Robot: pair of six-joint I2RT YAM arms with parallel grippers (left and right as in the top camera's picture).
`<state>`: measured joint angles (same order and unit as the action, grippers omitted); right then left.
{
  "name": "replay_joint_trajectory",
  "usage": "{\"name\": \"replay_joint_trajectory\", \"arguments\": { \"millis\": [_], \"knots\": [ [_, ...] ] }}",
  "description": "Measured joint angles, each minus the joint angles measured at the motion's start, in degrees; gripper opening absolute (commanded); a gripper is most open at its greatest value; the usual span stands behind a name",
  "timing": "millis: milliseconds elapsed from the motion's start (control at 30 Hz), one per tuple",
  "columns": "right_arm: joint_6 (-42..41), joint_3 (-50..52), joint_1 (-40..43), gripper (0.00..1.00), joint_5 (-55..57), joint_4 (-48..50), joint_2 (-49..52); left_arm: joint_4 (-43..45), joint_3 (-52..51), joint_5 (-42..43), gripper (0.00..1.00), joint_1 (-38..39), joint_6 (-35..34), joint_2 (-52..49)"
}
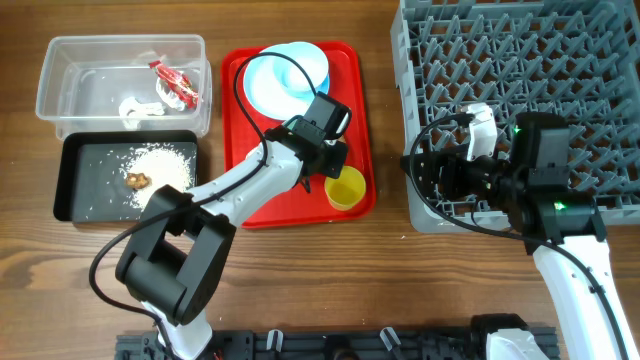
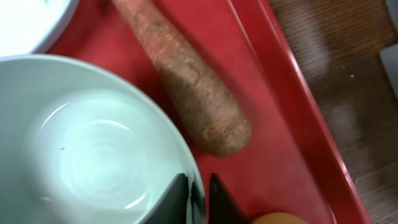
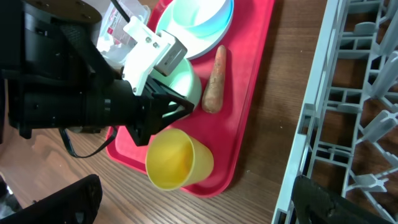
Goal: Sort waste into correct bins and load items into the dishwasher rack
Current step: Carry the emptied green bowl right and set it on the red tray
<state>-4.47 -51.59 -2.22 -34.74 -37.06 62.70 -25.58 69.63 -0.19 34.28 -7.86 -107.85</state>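
Note:
My left gripper [image 2: 199,193] is over the red tray [image 1: 250,200], its jaws close on either side of the rim of a small whitish bowl [image 2: 93,143] that rests on the tray. Right beside the bowl lies an orange-brown carrot-like stick [image 2: 193,81]. A yellow cup [image 1: 345,188] stands upright at the tray's near right corner. Pale blue dishes [image 1: 285,75] are stacked at the tray's far end. My right gripper [image 3: 193,202] hangs open and empty at the left edge of the grey dishwasher rack [image 1: 540,60], facing the tray.
At the far left, a clear tub [image 1: 60,95] holds a red wrapper [image 1: 178,85] and a white scrap [image 1: 135,108]. The black tray [image 1: 90,205] in front of it holds whitish crumbs [image 1: 160,165] and a brown lump [image 1: 137,180]. A strip of bare wood separates the red tray from the rack.

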Motion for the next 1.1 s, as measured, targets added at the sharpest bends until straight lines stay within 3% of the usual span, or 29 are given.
{"name": "replay_joint_trajectory", "arguments": {
  "millis": [167,567,767,933,1100],
  "knots": [
    [-0.02,0.00,0.00,1.00,0.00,0.00,0.00,-0.09,0.00,0.00,0.26,-0.15,-0.48,-0.37],
    [-3.15,0.00,0.00,0.99,0.07,1.73,0.00,-1.86,3.74,0.02,0.57,-1.46,-1.68,4.42],
    [-6.47,0.00,0.00,1.00,0.13,2.86,0.00,-2.75,4.39,0.11,0.63,-4.57,-2.56,11.56],
    [-7.50,0.00,0.00,1.00,0.24,3.06,0.00,-8.04,4.63,0.24,0.73,-8.20,-4.13,16.37],
    [-8.46,0.00,0.00,0.99,0.24,3.28,0.00,-19.56,4.87,0.48,0.81,-12.83,-5.44,18.47]
  ]
}}
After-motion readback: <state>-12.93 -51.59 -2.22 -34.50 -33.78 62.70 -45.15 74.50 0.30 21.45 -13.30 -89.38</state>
